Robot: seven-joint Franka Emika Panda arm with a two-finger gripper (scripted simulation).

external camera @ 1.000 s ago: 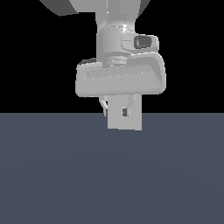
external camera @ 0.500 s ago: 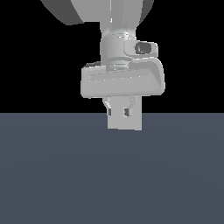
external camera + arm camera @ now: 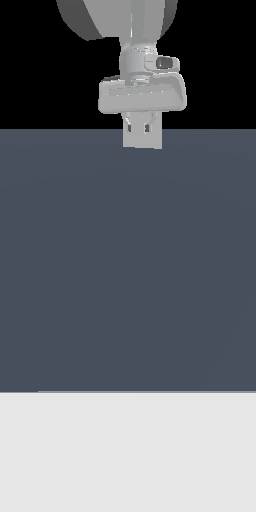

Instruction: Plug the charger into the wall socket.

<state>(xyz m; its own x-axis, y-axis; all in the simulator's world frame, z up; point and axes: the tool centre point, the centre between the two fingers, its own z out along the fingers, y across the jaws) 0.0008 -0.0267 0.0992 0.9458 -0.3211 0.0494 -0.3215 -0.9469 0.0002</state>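
Charger not discernible; tool (image 3: pixel 142 131) fingers' opening unclear

Flat dark slate-blue floor (image 3: pixel 65 200); black void backdrop above; even light.

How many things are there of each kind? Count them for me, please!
Robot arm: 1
Pincer: 1
Light-grey socket plate: 1
Charger: 0 in sight
Total: 3
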